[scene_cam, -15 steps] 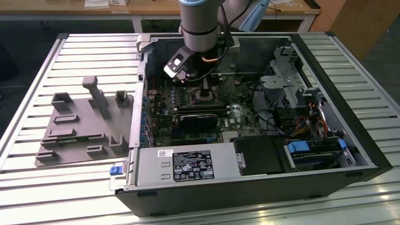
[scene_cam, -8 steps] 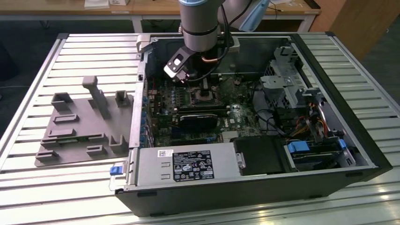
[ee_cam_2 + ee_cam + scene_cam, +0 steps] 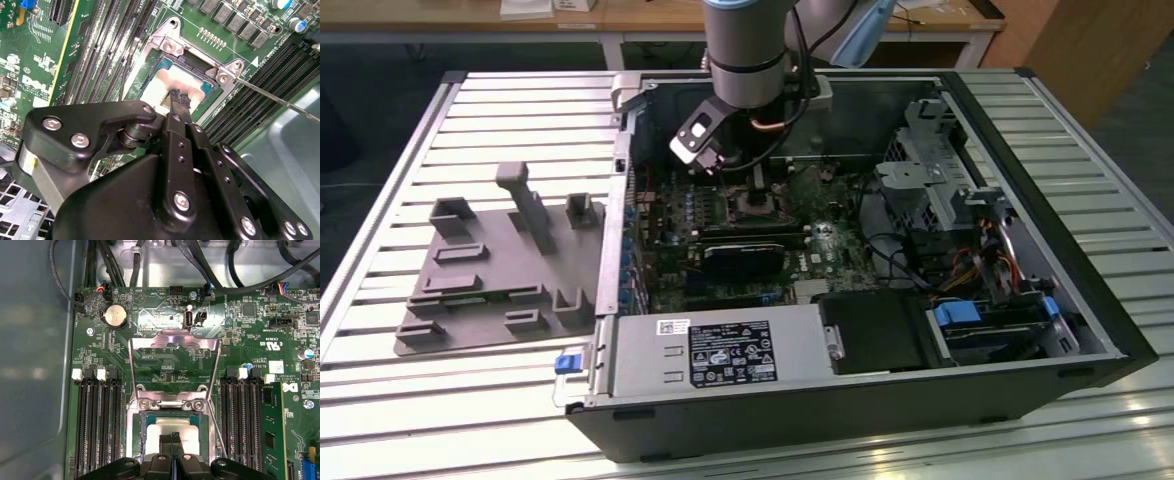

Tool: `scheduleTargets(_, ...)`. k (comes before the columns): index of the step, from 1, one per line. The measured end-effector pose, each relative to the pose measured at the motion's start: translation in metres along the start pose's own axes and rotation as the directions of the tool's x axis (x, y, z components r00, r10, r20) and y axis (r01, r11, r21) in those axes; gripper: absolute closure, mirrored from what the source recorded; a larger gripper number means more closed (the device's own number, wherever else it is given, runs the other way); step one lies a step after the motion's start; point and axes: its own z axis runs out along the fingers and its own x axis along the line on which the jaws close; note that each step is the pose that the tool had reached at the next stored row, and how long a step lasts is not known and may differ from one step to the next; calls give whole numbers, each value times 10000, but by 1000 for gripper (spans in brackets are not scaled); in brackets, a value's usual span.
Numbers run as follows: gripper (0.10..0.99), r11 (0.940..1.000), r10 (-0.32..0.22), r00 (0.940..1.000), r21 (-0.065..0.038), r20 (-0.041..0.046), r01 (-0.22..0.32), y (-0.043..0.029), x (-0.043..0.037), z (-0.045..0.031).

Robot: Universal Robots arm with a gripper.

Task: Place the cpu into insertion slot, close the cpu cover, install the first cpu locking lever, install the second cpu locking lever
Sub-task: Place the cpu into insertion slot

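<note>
The cpu [image 3: 155,87] [image 3: 152,432], a pale square chip, lies flat inside the insertion slot [image 3: 136,437] on the green board. My gripper [image 3: 178,100] [image 3: 174,438] hangs directly over it, its two thin black fingertips shut together and touching or just above the chip's top. Beyond the slot the cpu cover [image 3: 150,342], a silvery frame with a window, stands swung open on its hinge. A thin metal locking lever [image 3: 280,100] [image 3: 216,432] sticks out free beside the slot. In the exterior view my gripper [image 3: 754,190] reaches down into the open computer case.
Long black memory slots [image 3: 95,425] flank the socket on both sides. A black rectangular card [image 3: 747,255] sits just in front of the socket, with a power supply [image 3: 720,350] and drive bays [image 3: 987,320] nearer. A grey fixture plate [image 3: 494,270] lies on the table at the exterior view's left.
</note>
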Motion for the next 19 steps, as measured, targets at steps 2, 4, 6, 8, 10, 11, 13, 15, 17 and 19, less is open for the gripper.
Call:
scheduleTargets(2, 973, 10000, 0, 10000, 0, 0, 0, 0, 0, -2)
scheduleTargets(4, 918, 10000, 0, 10000, 0, 1, 0, 0, 0, -3)
scheduleTargets(6, 796, 10000, 0, 10000, 0, 0, 0, 1, 0, -4)
scheduleTargets(8, 737, 10000, 0, 10000, 0, 1, 0, 1, 0, -6)
scheduleTargets(10, 678, 10000, 0, 10000, 0, 1, 0, 1, 0, -8)
scheduleTargets(11, 620, 10000, 0, 10000, 0, 1, 0, 1, 0, -9)
scheduleTargets(13, 557, 10000, 1, 10000, 0, 0, -1, 1, 0, -10)
scheduleTargets(15, 557, 10000, 0, 10000, 0, 1, 0, 1, 0, -11)
scheduleTargets(17, 557, 10000, -1, 10000, 2, 4, 1, 1, 0, -11)
scheduleTargets(19, 557, 10000, -5, 10000, 0, 48, 5, 0, 0, -4)
